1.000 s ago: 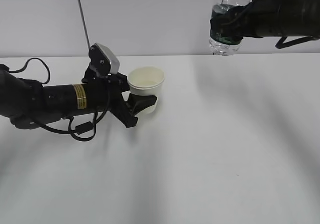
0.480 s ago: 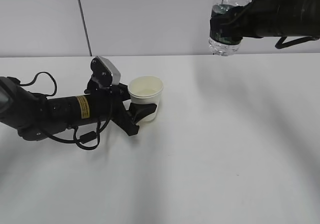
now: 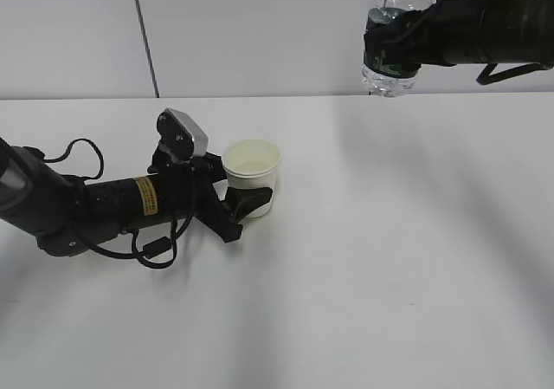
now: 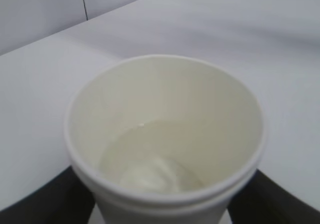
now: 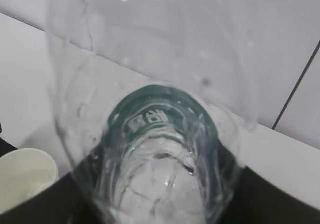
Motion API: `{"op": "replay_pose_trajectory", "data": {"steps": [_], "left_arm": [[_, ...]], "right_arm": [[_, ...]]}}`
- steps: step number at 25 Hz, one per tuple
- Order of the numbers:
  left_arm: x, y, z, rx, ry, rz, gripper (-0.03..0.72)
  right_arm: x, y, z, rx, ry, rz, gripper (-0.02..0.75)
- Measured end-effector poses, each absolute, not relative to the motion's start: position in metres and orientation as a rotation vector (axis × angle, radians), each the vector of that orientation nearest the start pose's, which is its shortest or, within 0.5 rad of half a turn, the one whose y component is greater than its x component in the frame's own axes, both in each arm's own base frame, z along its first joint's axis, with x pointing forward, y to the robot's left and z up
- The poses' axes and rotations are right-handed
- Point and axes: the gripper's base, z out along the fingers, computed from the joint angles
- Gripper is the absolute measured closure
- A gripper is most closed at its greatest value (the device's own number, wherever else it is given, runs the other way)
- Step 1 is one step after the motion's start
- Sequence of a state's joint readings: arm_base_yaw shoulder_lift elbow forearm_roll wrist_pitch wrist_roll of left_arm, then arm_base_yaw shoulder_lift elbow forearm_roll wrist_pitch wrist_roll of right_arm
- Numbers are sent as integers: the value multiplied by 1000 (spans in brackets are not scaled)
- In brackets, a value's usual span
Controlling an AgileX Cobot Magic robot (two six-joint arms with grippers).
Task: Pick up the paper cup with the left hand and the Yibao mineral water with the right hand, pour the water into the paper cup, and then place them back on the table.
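The paper cup (image 3: pixel 252 165) is off-white and upright, held by my left gripper (image 3: pixel 249 200), which is shut on its lower wall. The cup's base is at or just above the table (image 3: pixel 363 259). In the left wrist view the cup (image 4: pixel 165 134) fills the frame with a little water in its bottom and a black finger (image 4: pixel 75 196) on each side. My right gripper (image 3: pixel 394 47) is shut on the Yibao mineral water (image 3: pixel 387 79), held high at the upper right, roughly upright, its neck out of frame. The right wrist view shows the bottle (image 5: pixel 150 134) and the cup (image 5: pixel 22 176) far below.
A grey panelled wall (image 3: pixel 260 34) stands behind the table. The left arm's cable (image 3: pixel 147 246) hangs in a loop under the arm. Nothing else stands on the white tabletop.
My left arm has lowered with the cup, bringing it down toward the table and slightly nearer. The right arm and bottle have not moved.
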State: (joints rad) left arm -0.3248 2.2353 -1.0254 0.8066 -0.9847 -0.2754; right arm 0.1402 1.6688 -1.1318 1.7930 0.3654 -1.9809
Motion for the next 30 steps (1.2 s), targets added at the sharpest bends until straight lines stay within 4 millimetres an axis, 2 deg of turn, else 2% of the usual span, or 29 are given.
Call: {"op": "replay_pose_trajectory", "data": {"steps": [5,16,23,30], "left_arm": [[363,-182,85,923,1585,-684,144],[361,-181,85,961,1572,-695,133],[360,-160,94,966,1591,-671,133],[345,-140,112,969,1625,-658,133]], "right_arm": [[373,85,281,-532,1851,322,350],[373,85,281,-541,1848,313,350],[373,85,281,-542,1848,312,350],[373,85,281,-542,1848,312,350]]}}
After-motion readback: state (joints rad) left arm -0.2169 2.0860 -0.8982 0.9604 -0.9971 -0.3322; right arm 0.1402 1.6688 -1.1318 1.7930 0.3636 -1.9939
